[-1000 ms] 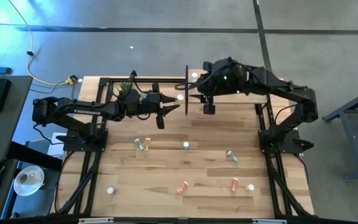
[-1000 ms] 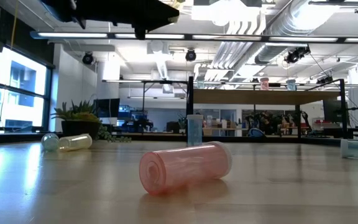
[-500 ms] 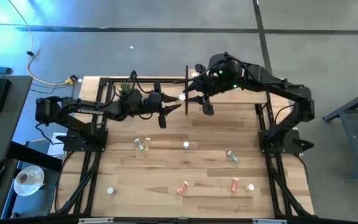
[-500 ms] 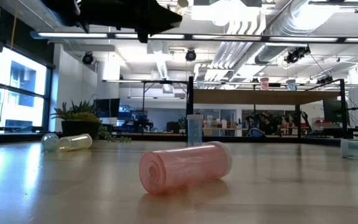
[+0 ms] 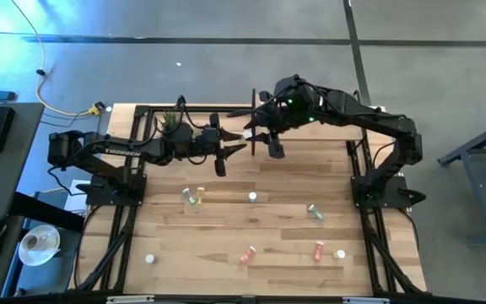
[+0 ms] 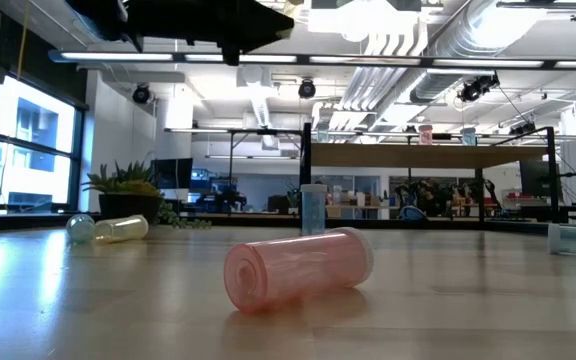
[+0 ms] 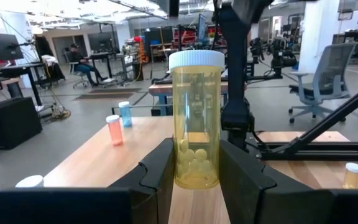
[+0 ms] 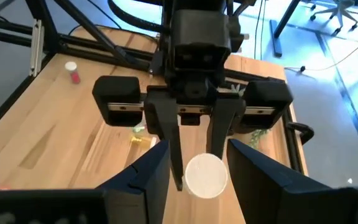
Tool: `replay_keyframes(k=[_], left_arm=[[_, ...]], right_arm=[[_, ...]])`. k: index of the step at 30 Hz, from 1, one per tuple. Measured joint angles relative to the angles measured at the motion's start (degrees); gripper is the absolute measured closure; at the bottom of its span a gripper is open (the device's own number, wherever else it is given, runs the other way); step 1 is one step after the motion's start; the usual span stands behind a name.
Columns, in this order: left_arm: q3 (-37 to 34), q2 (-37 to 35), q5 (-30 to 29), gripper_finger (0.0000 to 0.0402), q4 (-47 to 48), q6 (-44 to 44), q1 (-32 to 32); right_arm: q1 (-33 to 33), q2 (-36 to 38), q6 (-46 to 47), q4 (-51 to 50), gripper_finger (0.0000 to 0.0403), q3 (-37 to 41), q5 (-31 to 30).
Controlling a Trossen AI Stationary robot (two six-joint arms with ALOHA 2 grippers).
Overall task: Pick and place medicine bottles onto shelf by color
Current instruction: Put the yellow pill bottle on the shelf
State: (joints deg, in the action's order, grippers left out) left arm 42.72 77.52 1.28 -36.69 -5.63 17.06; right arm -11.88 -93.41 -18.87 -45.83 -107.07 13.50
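Bottle handover above the far middle of a wooden table (image 5: 226,236), seen from overhead. The left gripper (image 7: 194,177) reaches in from nine o'clock and is clamped narrowly on an upright yellow bottle (image 7: 196,118) with a white cap, small pills visible at its bottom. The right gripper (image 8: 194,171) comes from three o'clock and hangs directly over the same bottle; its fingers (image 8: 151,171) stand on either side of the white cap, slightly apart from it, partly open.

Past the held bottle, in the left wrist view, the shelf (image 7: 129,134) carries an orange-red bottle (image 7: 113,129) and a blue bottle (image 7: 125,114) standing just beside each other.

On the table lie loose bottles: a yellow and pale pair (image 5: 192,196) at about ten o'clock of the table's middle, one white cap (image 5: 252,198) near centre, a teal-green bottle (image 5: 315,212) toward three o'clock, two orange-red bottles (image 5: 248,253) (image 5: 319,250) toward six and four o'clock, and white caps at seven (image 5: 150,259) and four o'clock (image 5: 340,253).

A potted plant (image 5: 172,121) sits at the table's eleven o'clock.
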Motion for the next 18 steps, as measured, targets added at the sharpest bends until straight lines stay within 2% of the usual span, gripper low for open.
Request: replay_keyframes(k=[18], left_arm=[[0.0,0.0,0.0,0.0303,-2.2,0.9,0.0]], right_arm=[[0.0,-0.5,0.6,0.0,0.0253,0.0,-3.8]])
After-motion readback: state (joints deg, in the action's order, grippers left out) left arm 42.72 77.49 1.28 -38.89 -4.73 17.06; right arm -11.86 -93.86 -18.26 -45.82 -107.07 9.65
